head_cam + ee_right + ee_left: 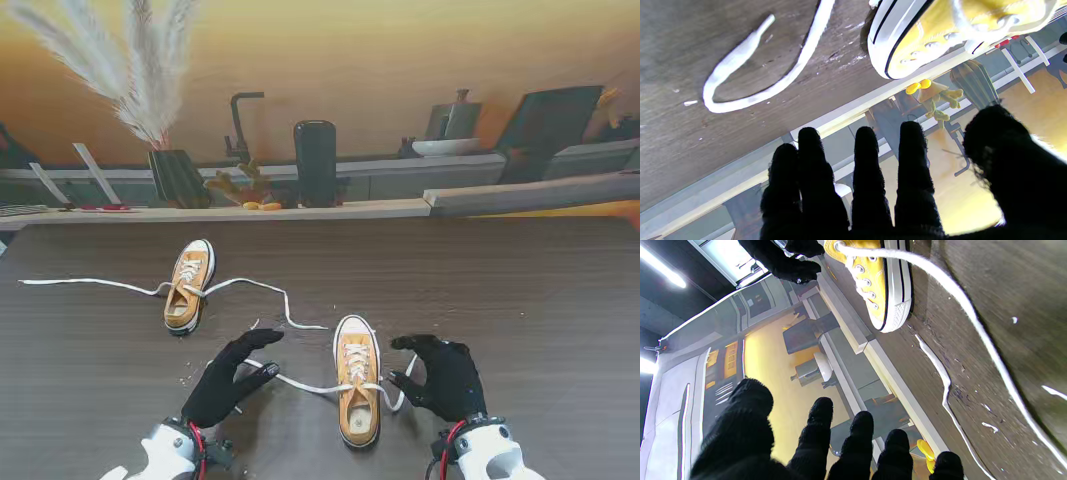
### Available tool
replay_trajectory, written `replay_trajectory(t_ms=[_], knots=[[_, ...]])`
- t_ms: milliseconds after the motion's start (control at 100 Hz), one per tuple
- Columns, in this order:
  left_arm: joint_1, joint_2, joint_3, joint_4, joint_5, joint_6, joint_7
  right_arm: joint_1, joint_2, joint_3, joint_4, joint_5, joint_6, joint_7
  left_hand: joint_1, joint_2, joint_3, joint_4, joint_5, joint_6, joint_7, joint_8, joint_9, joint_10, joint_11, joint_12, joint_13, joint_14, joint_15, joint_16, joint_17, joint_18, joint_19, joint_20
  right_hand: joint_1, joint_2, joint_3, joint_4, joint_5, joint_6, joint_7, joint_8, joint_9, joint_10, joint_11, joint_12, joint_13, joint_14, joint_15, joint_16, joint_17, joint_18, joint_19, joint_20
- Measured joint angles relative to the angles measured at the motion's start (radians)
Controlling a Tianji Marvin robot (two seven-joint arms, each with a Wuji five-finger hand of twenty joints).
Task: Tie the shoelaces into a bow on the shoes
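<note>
Two yellow sneakers with white laces lie on the dark table. The near shoe (357, 392) sits between my hands, its toe pointing away from me, and shows in both wrist views (877, 283) (933, 36). Its lace (305, 384) runs loose to the left across the table (973, 326); the other end curls to the right (750, 86). My left hand (228, 380) is open, fingers spread, left of the shoe. My right hand (440, 378) is open on the shoe's right. Neither holds a lace. The far shoe (188, 285) lies farther left with laces (90, 284) spread out.
A raised ledge (300, 211) runs along the table's far edge. On it stand a dark vase with pampas grass (176, 176), a black cylinder (315, 162) and a small yellow-green toy (250, 190). Small white specks dot the table near my left hand.
</note>
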Motion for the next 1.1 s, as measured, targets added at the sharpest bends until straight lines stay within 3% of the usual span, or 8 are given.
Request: replay_trajectory(t_ms=[470, 810, 960, 1100], knots=[[0.02, 0.0, -0.007, -0.009, 0.015, -0.002, 0.013, -0.034, -0.001, 0.028, -0.033, -0.016, 0.009, -0.004, 0.0, 0.0, 0.0, 0.0, 0.0, 0.0, 0.0, 0.0, 0.0, 0.0, 0.0, 0.0, 0.0, 0.0, 0.0, 0.0, 0.0, 0.0, 0.0, 0.0, 0.0, 0.0, 0.0, 0.0, 0.009, 0.0, 0.009, -0.01, 0.001, 0.0, 0.001, 0.0, 0.0, 0.0, 0.0, 0.0, 0.0, 0.0, 0.001, -0.004], [0.008, 0.001, 0.001, -0.004, 0.019, 0.014, 0.008, -0.051, 0.026, 0.047, -0.082, -0.083, 0.059, 0.177, 0.0, 0.0, 0.0, 0.0, 0.0, 0.0, 0.0, 0.0, 0.0, 0.0, 0.0, 0.0, 0.0, 0.0, 0.0, 0.0, 0.0, 0.0, 0.0, 0.0, 0.002, -0.029, -0.019, 0.0, 0.009, 0.0, 0.006, -0.012, 0.001, 0.0, 0.001, 0.0, 0.0, 0.001, 0.0, -0.005, -0.011, -0.004, 0.002, -0.015], [0.005, 0.001, 0.004, 0.0, 0.016, 0.01, 0.002, -0.051, 0.043, 0.043, -0.104, -0.093, 0.075, 0.301, 0.0, 0.0, 0.0, 0.0, 0.0, 0.0, 0.0, 0.0, 0.0, 0.0, 0.0, 0.0, 0.0, 0.0, 0.0, 0.0, 0.0, 0.0, 0.0, 0.0, 0.003, -0.044, -0.019, 0.0, 0.009, 0.0, -0.005, -0.012, 0.001, 0.0, 0.001, 0.0, -0.013, -0.001, -0.003, -0.005, -0.013, -0.009, -0.001, -0.015], [0.001, 0.002, 0.005, 0.005, 0.007, 0.004, -0.004, -0.052, 0.054, 0.032, -0.118, -0.094, 0.092, 0.335, 0.0, 0.0, 0.0, 0.0, 0.0, 0.0, 0.0, 0.0, 0.0, 0.0, 0.0, 0.0, 0.0, 0.0, 0.0, 0.0, 0.0, 0.0, 0.0, 0.0, 0.003, -0.044, -0.019, 0.0, 0.009, 0.0, -0.006, -0.012, 0.001, 0.0, -0.008, 0.0, -0.013, -0.002, -0.003, -0.005, -0.013, -0.013, -0.002, -0.015]])
